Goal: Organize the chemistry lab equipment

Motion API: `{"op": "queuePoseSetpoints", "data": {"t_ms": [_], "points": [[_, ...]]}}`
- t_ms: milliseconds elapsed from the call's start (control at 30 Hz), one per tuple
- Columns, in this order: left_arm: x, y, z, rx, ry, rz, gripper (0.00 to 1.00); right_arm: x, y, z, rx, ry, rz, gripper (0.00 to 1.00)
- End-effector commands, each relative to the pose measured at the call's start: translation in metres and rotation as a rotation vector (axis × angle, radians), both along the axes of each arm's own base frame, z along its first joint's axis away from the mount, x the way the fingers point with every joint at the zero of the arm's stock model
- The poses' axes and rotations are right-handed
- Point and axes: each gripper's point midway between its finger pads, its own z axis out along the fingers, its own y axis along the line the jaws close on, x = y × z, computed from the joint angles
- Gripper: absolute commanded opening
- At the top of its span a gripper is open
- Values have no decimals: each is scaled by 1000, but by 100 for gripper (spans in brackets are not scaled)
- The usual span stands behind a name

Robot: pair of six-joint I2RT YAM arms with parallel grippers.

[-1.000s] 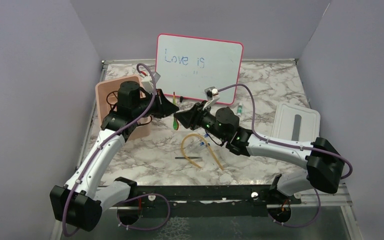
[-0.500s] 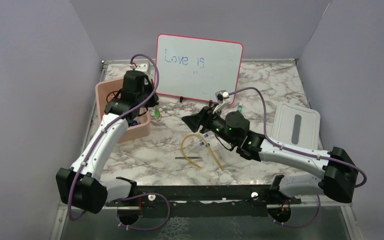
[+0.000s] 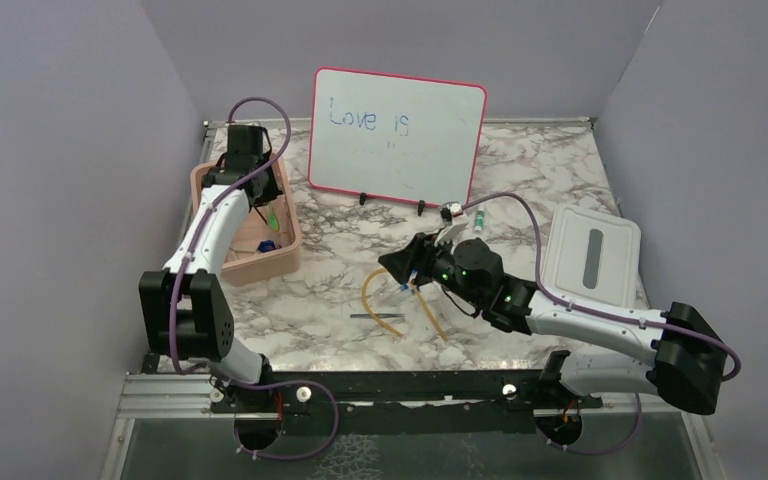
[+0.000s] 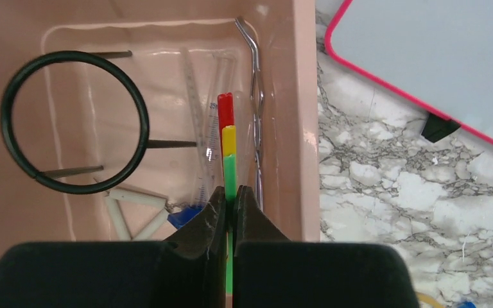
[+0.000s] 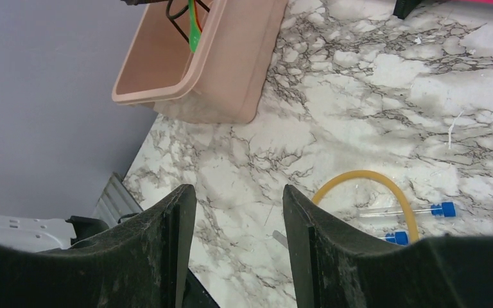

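Note:
My left gripper (image 4: 233, 192) is shut on a spatula (image 4: 226, 128) with green, yellow and red sections and holds it over the inside of the pink bin (image 4: 302, 96). In the bin lie a black wire ring tripod (image 4: 74, 122), metal tongs (image 4: 257, 115), a clear blue-capped tube (image 4: 196, 160) and a white triangle (image 4: 135, 208). In the top view the left gripper (image 3: 263, 200) hangs over the bin (image 3: 290, 255). My right gripper (image 3: 400, 265) is open and empty above the tan rubber tube (image 3: 370, 290). Two blue-capped tubes (image 5: 411, 210) lie inside the tan tube's curve (image 5: 372, 183). A thin dark rod (image 3: 378, 316) lies in front.
The pink-framed whiteboard (image 3: 397, 135) stands at the back centre. A white lid (image 3: 590, 245) lies at the right. A small vial (image 3: 480, 218) lies near the whiteboard's right foot. Purple walls enclose three sides.
My left arm has swung left and back, carrying the spatula from the table's middle to over the bin. My right gripper has drawn back toward the tan tube.

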Motion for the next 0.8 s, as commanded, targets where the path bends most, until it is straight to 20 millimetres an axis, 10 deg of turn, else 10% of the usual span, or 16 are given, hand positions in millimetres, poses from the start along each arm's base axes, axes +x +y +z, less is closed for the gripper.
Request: {"op": "queuePoseSetpoints", "data": {"t_ms": [0, 333, 767], "points": [[6, -16, -18, -76, 59, -78, 1, 2, -9, -1, -6, 8, -38, 57], [1, -24, -61, -124, 174, -91, 16, 10, -21, -13, -54, 38, -116, 57], [-11, -36, 38, -157, -41, -163, 34, 18, -34, -31, -128, 102, -214, 57]]}}
